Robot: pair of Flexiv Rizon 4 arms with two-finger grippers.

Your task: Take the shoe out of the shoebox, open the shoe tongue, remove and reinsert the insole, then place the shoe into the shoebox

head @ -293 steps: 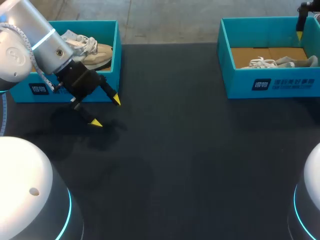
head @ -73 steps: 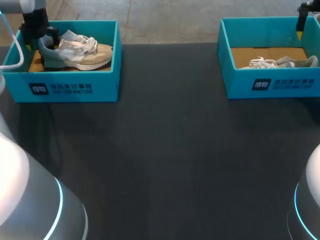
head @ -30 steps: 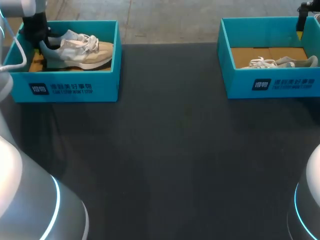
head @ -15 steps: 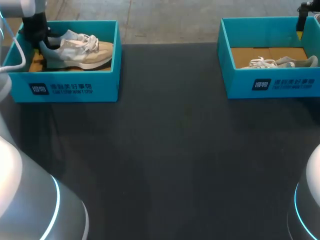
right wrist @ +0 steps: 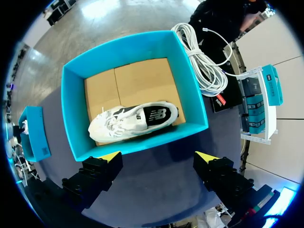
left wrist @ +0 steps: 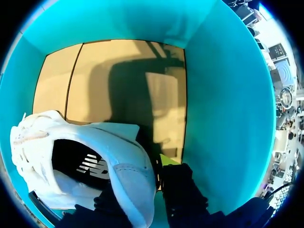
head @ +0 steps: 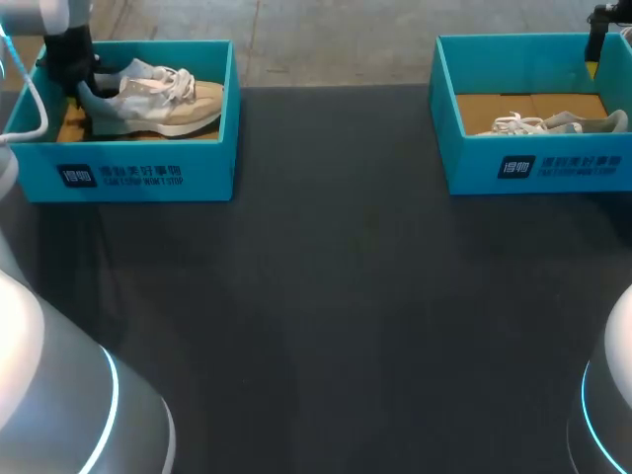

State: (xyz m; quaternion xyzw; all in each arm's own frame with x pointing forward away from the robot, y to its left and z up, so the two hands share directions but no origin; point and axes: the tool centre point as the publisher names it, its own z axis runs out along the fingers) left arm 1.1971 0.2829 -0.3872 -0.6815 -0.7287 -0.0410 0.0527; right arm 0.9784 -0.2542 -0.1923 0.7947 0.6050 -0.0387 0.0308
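Observation:
In the head view a beige and white shoe lies in the left teal shoebox. My left gripper reaches down into that box at the shoe's heel. The left wrist view shows this gripper shut on the shoe's white heel wall, one finger inside the shoe and one outside, above the box's cardboard floor. My right gripper hangs open high over the right shoebox, which holds a white shoe. It shows in the head view as the right gripper at the far right corner.
The right shoebox with its white shoe stands at the table's back right. Dark table stretches between and in front of the two boxes. A coil of white cable lies beyond the right box.
Since the earliest frame my left arm went from in front of the left box into it and closed on the shoe's heel. Over the last second nothing visibly moves.

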